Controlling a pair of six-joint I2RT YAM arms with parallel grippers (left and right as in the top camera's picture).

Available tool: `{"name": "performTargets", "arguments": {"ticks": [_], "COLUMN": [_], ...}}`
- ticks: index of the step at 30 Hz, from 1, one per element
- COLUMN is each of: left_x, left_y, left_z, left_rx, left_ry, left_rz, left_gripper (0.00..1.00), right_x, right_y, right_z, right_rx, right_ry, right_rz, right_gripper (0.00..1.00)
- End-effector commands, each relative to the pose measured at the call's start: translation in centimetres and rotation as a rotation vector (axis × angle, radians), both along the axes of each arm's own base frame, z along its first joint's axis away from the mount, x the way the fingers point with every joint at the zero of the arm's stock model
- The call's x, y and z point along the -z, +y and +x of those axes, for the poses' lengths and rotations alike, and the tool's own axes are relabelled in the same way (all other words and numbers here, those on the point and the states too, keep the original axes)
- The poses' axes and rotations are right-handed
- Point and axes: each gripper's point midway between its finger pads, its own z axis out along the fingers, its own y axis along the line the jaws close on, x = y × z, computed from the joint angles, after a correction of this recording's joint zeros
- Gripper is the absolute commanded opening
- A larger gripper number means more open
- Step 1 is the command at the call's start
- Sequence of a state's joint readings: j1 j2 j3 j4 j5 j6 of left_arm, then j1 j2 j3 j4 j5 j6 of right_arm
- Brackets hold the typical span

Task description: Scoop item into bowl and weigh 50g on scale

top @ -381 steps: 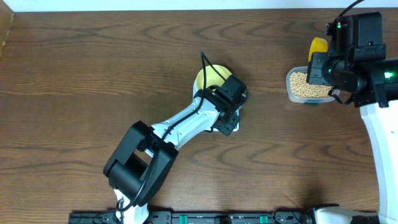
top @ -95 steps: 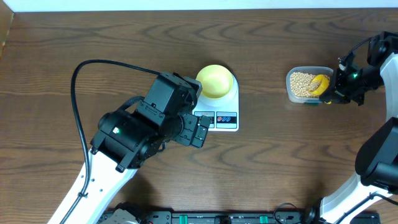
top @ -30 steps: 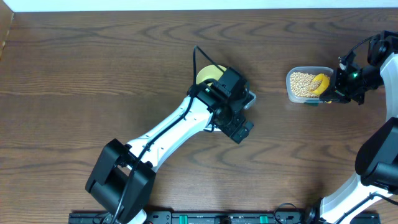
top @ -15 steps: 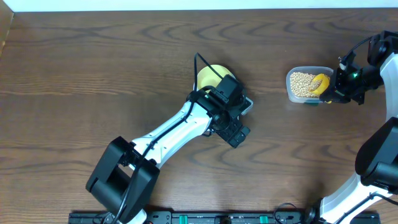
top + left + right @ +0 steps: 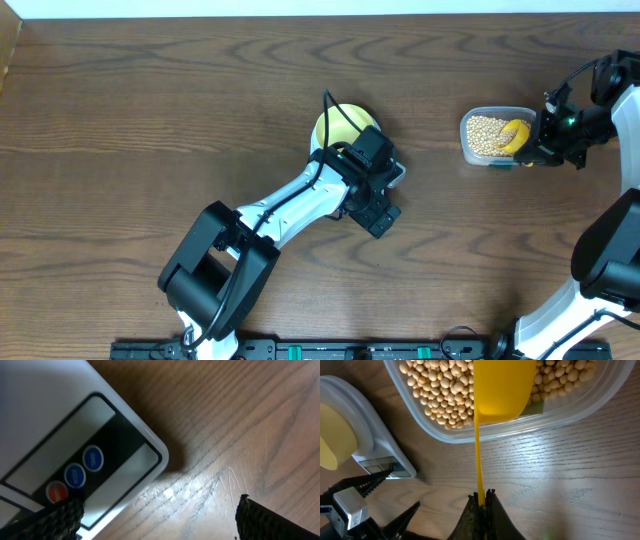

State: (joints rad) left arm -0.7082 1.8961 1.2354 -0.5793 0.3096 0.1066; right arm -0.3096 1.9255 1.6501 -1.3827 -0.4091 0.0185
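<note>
The pale yellow bowl [image 5: 338, 124] sits on the white scale [image 5: 399, 171], which my left arm mostly covers. My left gripper [image 5: 378, 214] hangs open just off the scale's front corner, close above the wood. In the left wrist view the scale [image 5: 45, 415] shows its red and blue buttons, and nothing lies between the fingers [image 5: 62, 516]. My right gripper [image 5: 482, 495] is shut on the thin handle of a yellow spoon [image 5: 500, 385]. The spoon's cup rests in the beans [image 5: 435, 385] inside a clear tub [image 5: 470, 150] at the right.
In the right wrist view, the scale [image 5: 375, 445] with the bowl [image 5: 332, 435] lies left of the tub [image 5: 470, 435], and my left gripper [image 5: 390, 500] shows open beside it. Bare wooden table [image 5: 150, 120] stretches to the left and front.
My left gripper has drifted slightly back toward me, and the left elbow has swung right. The right arm has lowered the spoon into the beans.
</note>
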Motion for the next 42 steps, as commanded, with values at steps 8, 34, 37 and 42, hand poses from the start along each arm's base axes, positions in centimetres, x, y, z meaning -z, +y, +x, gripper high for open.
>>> {"name": "performTargets", "arguments": {"ticks": [8,34,37,42], "left_x": [0.3,0.4,0.5,0.9], "left_y": [0.5,0.5,0.6,0.9], "left_z": [1.0,1.6,1.5,1.2], "left_rx": [-0.002,-0.010,-0.010,-0.010], "left_ry": [-0.052,-0.082,-0.080,-0.071], "left_rz": [0.035,0.043,0.046,0.052], "left_gripper": [1.00,1.00,1.00,1.00], "right_x": [-0.2,-0.2,-0.2,-0.2], "right_y": [0.0,0.0,0.0,0.0], "right_z": [0.4,0.4,0.5,0.5], "right_rx": [0.005,0.006,0.006,0.006], "right_ry": [-0.005,-0.005,-0.006,-0.007], "right_rz": [-0.002,-0.002,-0.002,-0.002], "right_gripper": [0.01,0.01,0.01,0.01]}}
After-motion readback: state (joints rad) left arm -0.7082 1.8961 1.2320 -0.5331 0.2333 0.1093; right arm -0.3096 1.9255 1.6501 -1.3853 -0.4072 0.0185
